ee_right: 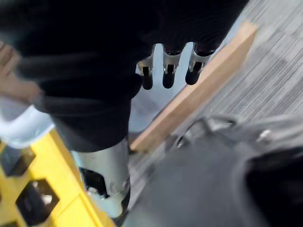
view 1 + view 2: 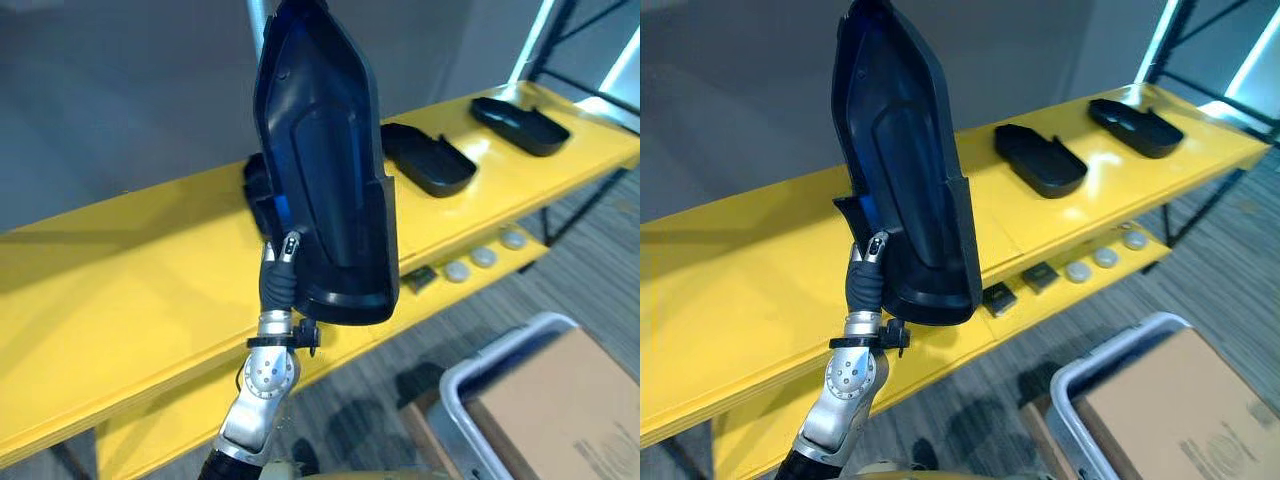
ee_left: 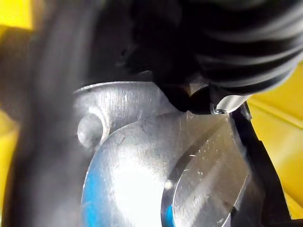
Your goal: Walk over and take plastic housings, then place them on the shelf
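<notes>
Your left hand (image 2: 281, 272) pinched the tall housing (image 2: 325, 170) by its lower edge over the shelf (image 2: 120, 285), your right hand (image 1: 166, 74) hanging slack. Such a low grip could have let it topple.

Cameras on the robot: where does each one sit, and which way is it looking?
Left eye view: on the head, looking down at the yellow shelf; the left hand holds a blue housing upright.
Right eye view: beside it, sharing that shelf, housing and hand.
Left wrist view: on the left wrist, looking past the hand's dark fingers at the held housing.
Right wrist view: on the right wrist, past the right hand to the floor.
</notes>
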{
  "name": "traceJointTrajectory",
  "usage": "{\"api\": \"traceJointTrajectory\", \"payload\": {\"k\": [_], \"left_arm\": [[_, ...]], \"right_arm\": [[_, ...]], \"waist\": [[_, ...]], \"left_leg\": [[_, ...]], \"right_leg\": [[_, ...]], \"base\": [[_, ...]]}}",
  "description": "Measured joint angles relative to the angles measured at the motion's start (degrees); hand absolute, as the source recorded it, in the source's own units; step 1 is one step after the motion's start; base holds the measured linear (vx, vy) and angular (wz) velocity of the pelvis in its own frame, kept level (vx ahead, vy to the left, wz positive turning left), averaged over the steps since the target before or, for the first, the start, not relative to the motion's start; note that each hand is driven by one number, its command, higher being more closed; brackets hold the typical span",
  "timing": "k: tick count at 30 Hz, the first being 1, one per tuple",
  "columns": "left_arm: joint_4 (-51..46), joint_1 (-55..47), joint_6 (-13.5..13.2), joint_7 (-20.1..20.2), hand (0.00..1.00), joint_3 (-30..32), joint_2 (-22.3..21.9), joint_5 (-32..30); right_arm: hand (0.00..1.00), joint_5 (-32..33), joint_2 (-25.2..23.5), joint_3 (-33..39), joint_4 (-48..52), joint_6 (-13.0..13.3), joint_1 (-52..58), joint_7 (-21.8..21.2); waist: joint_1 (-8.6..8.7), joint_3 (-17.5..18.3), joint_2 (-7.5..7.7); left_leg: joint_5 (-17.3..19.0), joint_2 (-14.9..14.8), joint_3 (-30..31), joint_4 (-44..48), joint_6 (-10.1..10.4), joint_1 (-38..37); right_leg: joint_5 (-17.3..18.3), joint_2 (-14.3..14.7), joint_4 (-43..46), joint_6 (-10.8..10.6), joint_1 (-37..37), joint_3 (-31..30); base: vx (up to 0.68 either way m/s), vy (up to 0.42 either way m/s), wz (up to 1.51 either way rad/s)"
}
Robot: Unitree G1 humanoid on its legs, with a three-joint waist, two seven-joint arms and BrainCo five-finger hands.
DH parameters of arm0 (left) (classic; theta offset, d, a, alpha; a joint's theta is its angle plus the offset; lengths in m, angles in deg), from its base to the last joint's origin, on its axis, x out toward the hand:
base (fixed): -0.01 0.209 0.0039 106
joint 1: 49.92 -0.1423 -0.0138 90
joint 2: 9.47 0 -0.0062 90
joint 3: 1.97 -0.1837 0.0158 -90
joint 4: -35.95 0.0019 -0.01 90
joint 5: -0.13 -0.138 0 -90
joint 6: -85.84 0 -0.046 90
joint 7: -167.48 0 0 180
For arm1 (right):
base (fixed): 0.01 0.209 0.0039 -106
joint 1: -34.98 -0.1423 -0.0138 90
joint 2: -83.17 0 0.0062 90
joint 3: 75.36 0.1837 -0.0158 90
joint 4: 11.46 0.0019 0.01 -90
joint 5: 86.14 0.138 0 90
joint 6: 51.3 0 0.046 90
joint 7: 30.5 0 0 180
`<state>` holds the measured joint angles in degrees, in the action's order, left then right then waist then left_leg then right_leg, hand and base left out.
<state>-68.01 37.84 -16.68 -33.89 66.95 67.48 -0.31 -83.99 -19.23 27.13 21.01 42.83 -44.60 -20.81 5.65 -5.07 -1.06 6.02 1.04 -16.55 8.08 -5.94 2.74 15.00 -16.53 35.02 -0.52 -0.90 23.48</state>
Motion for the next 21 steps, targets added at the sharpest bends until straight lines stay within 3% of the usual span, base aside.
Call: {"api": "traceJointTrajectory", "payload": {"k": [1,3,4,6,8,10,12,14,21], "left_arm": [[1.01,-0.03,-0.2,0.01,1.0,0.26,0.02,-0.26],[2.88,-0.02,-0.31,-0.13,1.0,0.35,0.1,-0.66],[3.62,-0.32,-0.25,-0.73,1.0,0.46,0.28,-1.4],[3.72,-1.63,-0.27,-1.07,1.0,1.0,0.34,-1.89],[3.8,-4.53,-0.29,-1.13,1.0,2.23,-0.31,-1.96],[3.95,-6.27,-0.22,-0.9,1.0,3.73,-0.39,-1.9],[4.02,-7.06,-0.21,-0.42,1.0,4.14,-0.31,-1.83],[4.08,-8.01,-0.21,0.29,1.0,4.34,0.39,-1.73],[5.69,-7.77,0.19,2.44,1.0,3.88,1.34,-1.74]], "right_arm": [[0.0,-0.05,-0.03,-0.1,0.35,-0.01,0.21,-0.03],[0.0,-0.07,0.01,-0.54,0.49,-0.13,0.88,0.18],[0.0,-0.06,-0.08,-1.75,0.57,-0.16,1.77,0.23],[0.0,0.09,-0.46,-2.19,0.53,-0.08,2.42,0.17],[0.0,0.07,0.58,-2.32,0.66,-0.06,2.17,0.08],[0.0,0.05,1.37,-3.12,0.64,-0.21,2.14,0.06],[0.0,0.05,1.21,-3.79,0.85,-0.2,2.13,0.03],[0.0,0.02,0.23,-4.04,1.2,-0.11,1.7,0.04],[0.0,-0.24,0.19,-3.99,1.17,-0.02,-0.23,0.16]], "waist": [[0.1,-0.01,0.08],[0.35,0.03,0.32],[1.17,-0.14,1.27],[1.38,0.18,2.91],[0.28,0.24,0.92],[-0.37,0.37,0.11],[-0.28,0.54,0.37],[-0.28,1.09,1.82],[-0.16,1.15,1.94]], "left_leg": [[-0.21,0.2,1.53,-0.72,0.33,-0.84],[-0.54,1.25,3.93,-1.31,0.89,-1.22],[-0.54,2.89,5.97,-1.16,0.94,-1.22],[-0.44,4.86,7.83,-1.1,0.89,-1.5],[0.27,3.78,8.41,-1.15,1.96,-0.87],[-0.44,2.21,8.43,-1.32,2.46,-1.39],[-0.95,1.47,8.48,-2.95,3.23,-2.65],[-2.07,0.6,8.45,-6.26,4.76,-5.15],[-3.52,-0.39,8.59,-7.17,5.67,-5.15]], "right_leg": [[1.42,3.98,-1.28,-0.24,-2.5,-6.04],[1.74,8.42,-5.7,-1.15,-4.59,-13.49],[1.19,8.75,-9.67,-1.45,-4.93,-16.04],[-1.58,8.01,-12.65,-2.4,-4.82,-17.08],[-2.5,9.24,-15.92,-2.35,-3.88,-16.32],[-4.58,10.76,-19.9,-1.95,-1.86,-15.06],[-5.35,11.79,-22.19,-1.33,0.21,-14.41],[-6.24,13.1,-25.16,-0.69,2.53,-14.06],[-8.03,14.2,-27.89,0.16,4.07,-12.22]], "base": [[0.11,0.027,0.63],[0.09,-0.007,0.94],[0.08,-0.033,1.18],[0.15,-0.091,0.85],[0.16,-0.081,0.23],[0.21,-0.113,-0.01],[0.16,-0.123,0.06],[0.17,-0.157,0.01],[0.08,-0.053,0.12]]}}
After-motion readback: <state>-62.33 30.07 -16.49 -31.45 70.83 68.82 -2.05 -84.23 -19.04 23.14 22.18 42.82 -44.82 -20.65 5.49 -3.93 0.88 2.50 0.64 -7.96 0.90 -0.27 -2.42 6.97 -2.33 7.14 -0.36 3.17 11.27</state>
